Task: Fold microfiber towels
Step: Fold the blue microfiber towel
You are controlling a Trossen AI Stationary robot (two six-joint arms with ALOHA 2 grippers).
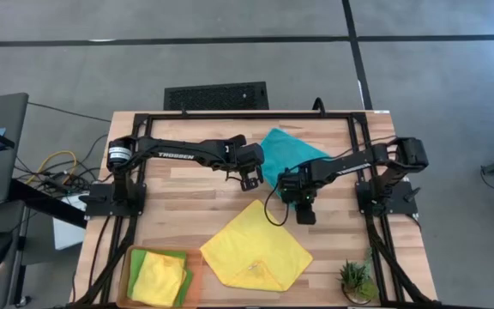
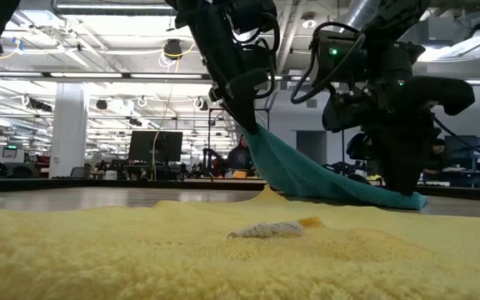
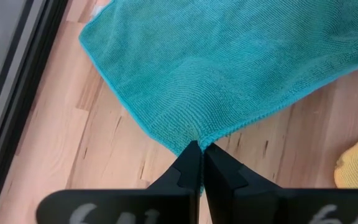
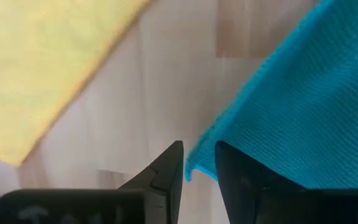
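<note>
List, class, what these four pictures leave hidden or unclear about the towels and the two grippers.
- High view: the teal towel is partly covered by both arms.
- High view: the folded towels in the orange tray are stacked, so lower ones are hidden.
- Low view: the yellow towel fills the foreground and blocks the table.
- Right wrist view: whether the right gripper actually pinches the teal edge is unclear.
- Left gripper: jaws shut on the teal corner.

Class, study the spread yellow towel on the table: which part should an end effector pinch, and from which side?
Best guess: pinch the yellow towel at its pointed corner nearest the teal towel, coming from above. It lies flat like a diamond, so a thin corner lifts easiest.
</note>
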